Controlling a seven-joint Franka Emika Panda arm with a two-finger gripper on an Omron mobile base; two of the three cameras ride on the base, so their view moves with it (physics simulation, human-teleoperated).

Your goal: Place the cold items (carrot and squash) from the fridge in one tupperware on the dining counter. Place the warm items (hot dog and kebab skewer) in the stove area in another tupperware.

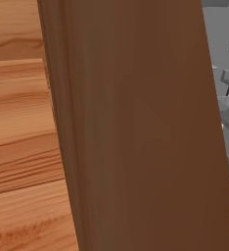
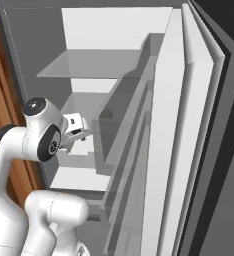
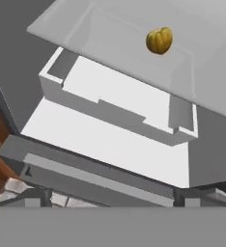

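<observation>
Pincer point(image 2: 84, 131) stands wide and empty inside the open fridge point(image 2: 114, 30), squash point(image 3: 159, 40) resting on a glass shelf point(image 3: 110, 43) ahead; advise centring jaws round it before closing.

Inside the open fridge point(image 2: 114, 30), a translucent glass shelf point(image 3: 110, 43) spans the compartment, and 1 yellow-orange squash point(image 3: 159, 40) sits directly on it, toward the back. Below the shelf, a white drawer point(image 3: 120, 113) with raised walls rests on the white fridge floor point(image 3: 105, 149). In the right base view, a higher glass shelf point(image 2: 89, 65) is visible.
</observation>
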